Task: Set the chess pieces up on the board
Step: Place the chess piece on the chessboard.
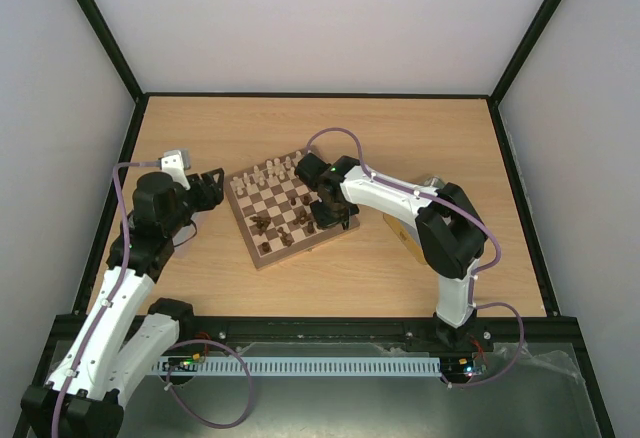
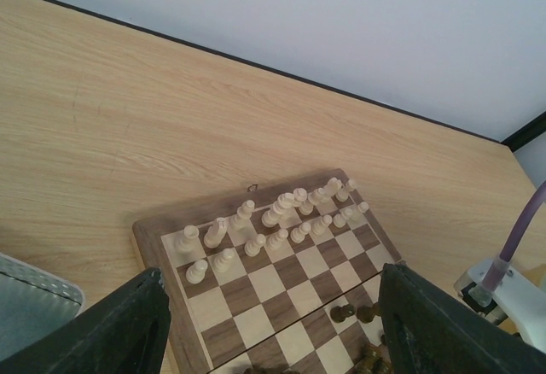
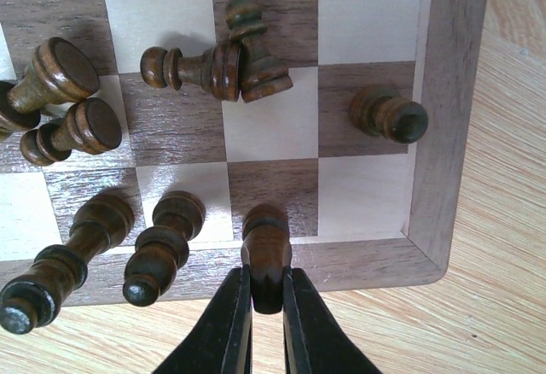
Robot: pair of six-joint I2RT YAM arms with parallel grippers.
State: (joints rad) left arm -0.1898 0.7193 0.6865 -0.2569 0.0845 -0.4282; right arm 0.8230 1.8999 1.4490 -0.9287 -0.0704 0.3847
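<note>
The right gripper (image 3: 266, 293) was pinched shut on a dark brown turned wooden chess piece (image 3: 264, 242) at the edge of the square checked wooden chessboard (image 3: 444, 135), near a corner. Other dark pieces (image 3: 196, 67) lay toppled there. The left gripper (image 2: 273, 314) hung wide open and empty beside the board, facing two rows of upright cream-coloured pieces (image 2: 273, 220).

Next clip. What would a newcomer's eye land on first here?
The right hand pinches a dark brown piece in the edge row of the board, near a corner, with several dark pieces lying toppled on the squares around it. On the opposite side, the cream pieces stand in two rows. The left hand hangs open beside the board.
</note>
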